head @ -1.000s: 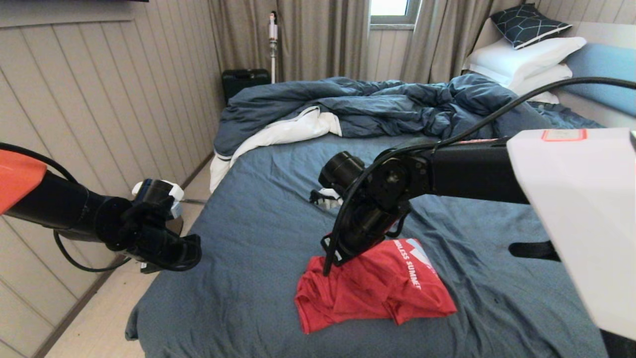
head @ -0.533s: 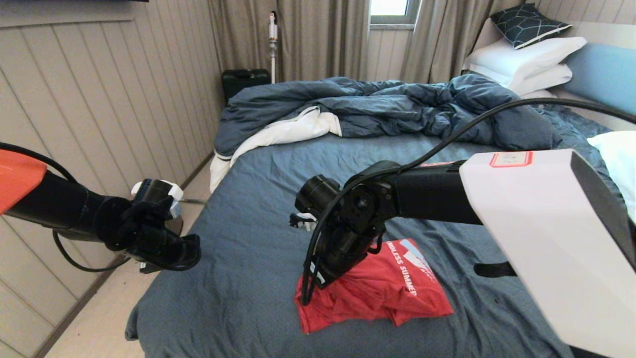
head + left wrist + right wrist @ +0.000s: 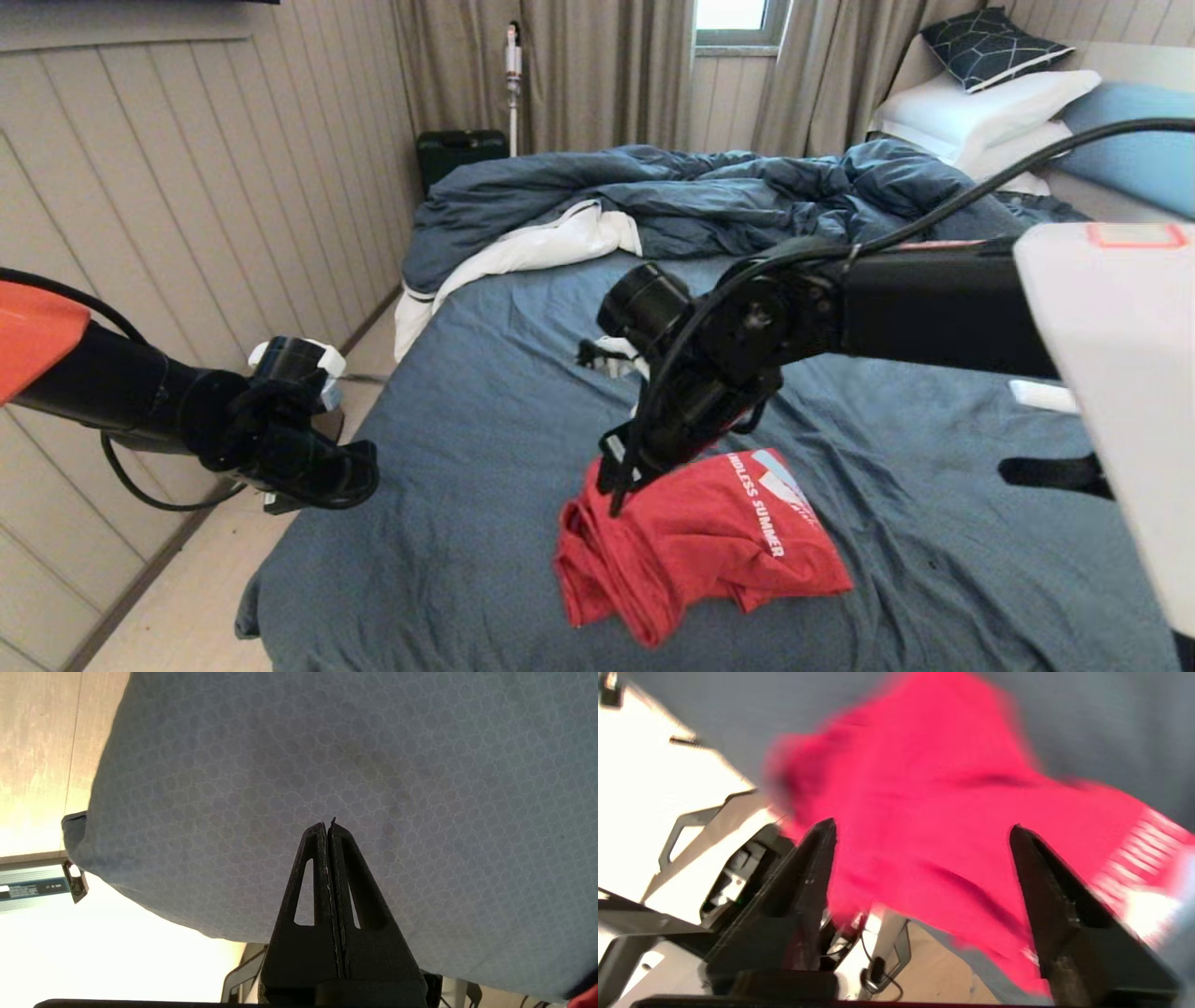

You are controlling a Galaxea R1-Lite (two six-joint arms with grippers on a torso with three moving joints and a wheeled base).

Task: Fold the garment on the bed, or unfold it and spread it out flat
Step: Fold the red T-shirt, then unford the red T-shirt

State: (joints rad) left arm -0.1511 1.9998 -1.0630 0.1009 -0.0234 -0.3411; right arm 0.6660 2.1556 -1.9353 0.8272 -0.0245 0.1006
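Note:
The red T-shirt (image 3: 695, 551) lies folded and bunched on the slate-blue sheet of the bed (image 3: 485, 411), near its front. White lettering shows on its right part. My right gripper (image 3: 611, 485) hangs at the shirt's raised left corner. In the right wrist view the right gripper (image 3: 922, 826) is open, its fingers wide apart, with the red T-shirt (image 3: 934, 788) close beyond them. Whether a finger touches the cloth I cannot tell. My left gripper (image 3: 359, 471) is parked over the bed's left edge. In the left wrist view the left gripper (image 3: 328, 823) is shut and empty over the sheet (image 3: 397, 756).
A rumpled dark blue duvet (image 3: 709, 201) with white lining covers the bed's far half. White pillows (image 3: 980, 117) lie at the far right. A panelled wall (image 3: 187, 205) and a strip of floor (image 3: 187, 597) run along the bed's left side.
My right arm dipped left onto the shirt, then rose back to the right. The shirt's left side is now lifted and bunched, with a fold reaching toward the bed's front. The left arm stayed still.

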